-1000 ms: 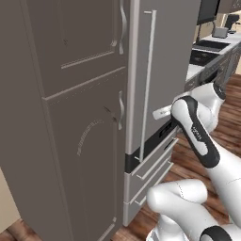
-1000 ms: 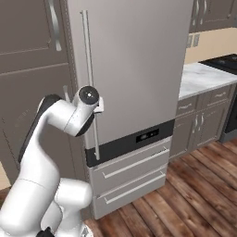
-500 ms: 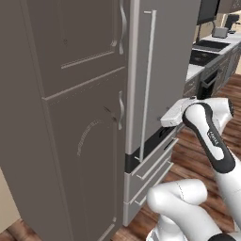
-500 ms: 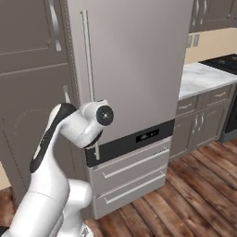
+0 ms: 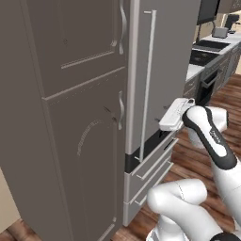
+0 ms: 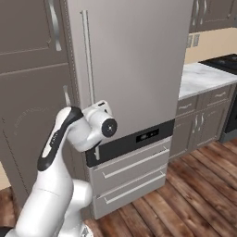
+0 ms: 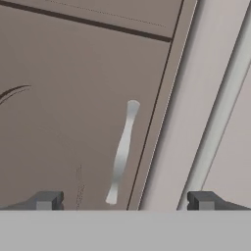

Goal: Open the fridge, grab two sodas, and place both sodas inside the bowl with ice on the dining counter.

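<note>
I am looking at the brown-grey cabinet [image 5: 70,117] with its arched lower panel, standing tall on the left of both base views, touching the fridge [image 6: 134,69] beside it. The fridge is sitting shut, its light-grey door flat and closed, a dark display band [image 6: 139,139] running across below the door and two drawers [image 6: 134,176] stacked under that, down to the wooden floor [image 6: 185,203]. To the fridge's right, in the right base view, a marble wall counter [image 6: 203,76] is resting on grey base cupboards. The fridge's long silver bar handle [image 6: 86,55] is running upright near the door's left edge, just beside the cabinet. I am holding the arm raised in front of the fridge, wrist level with the handle's lower end. The pincer [image 7: 125,200] is standing wide open, gripping nothing, its two dark fingertips [image 7: 46,200] well apart. Between them, the hand view is showing the cabinet's small curved silver handle [image 7: 121,152] and the fridge's side edge, with the bar handle slanting past at right
</note>
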Motion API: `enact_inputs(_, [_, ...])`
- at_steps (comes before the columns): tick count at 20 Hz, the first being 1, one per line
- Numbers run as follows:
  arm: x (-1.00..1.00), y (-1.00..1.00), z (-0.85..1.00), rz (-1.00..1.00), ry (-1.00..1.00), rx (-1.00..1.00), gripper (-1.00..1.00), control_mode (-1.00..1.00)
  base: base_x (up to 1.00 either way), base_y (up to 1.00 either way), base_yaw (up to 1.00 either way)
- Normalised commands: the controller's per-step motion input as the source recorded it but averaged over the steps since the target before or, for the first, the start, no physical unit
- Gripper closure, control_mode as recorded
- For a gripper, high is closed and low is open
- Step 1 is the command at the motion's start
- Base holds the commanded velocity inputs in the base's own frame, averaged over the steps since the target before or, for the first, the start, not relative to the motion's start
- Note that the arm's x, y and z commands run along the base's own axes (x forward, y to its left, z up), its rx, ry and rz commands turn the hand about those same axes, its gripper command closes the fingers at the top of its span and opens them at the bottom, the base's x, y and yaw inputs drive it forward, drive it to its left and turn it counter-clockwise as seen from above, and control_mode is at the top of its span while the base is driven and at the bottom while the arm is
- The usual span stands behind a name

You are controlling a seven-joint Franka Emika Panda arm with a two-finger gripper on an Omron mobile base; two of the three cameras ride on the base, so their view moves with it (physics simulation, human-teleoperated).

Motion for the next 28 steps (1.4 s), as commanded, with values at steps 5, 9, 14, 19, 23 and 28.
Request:
enact_inputs(5, [0.13, 0.0, 0.08, 0.0, 0.0, 0.03, -1.0, -1.0, 0.0, 0.0, 0.0])
enact_inputs(9, [0.15, 0.0, 0.1, 0.0, 0.02, 0.01, -1.0, -1.0, 0.0, 0.0, 0.0])
enact_inputs(14, [0.21, 0.0, 0.04, 0.0, 0.03, 0.0, -1.0, -1.0, 0.0, 0.0, 0.0])
enact_inputs(19, [0.31, 0.0, 0.0, 0.0, 0.0, 0.0, -1.0, -1.0, 0.0, 0.0, 0.0])
enact_inputs(23, [0.35, 0.0, 0.0, 0.0, 0.0, 0.0, -1.0, -1.0, 0.0, 0.0, 0.0])
enact_inputs(28, [0.31, 0.01, 0.0, 0.0, 0.0, 0.0, -1.0, -1.0, 0.0, 0.0, 0.0])
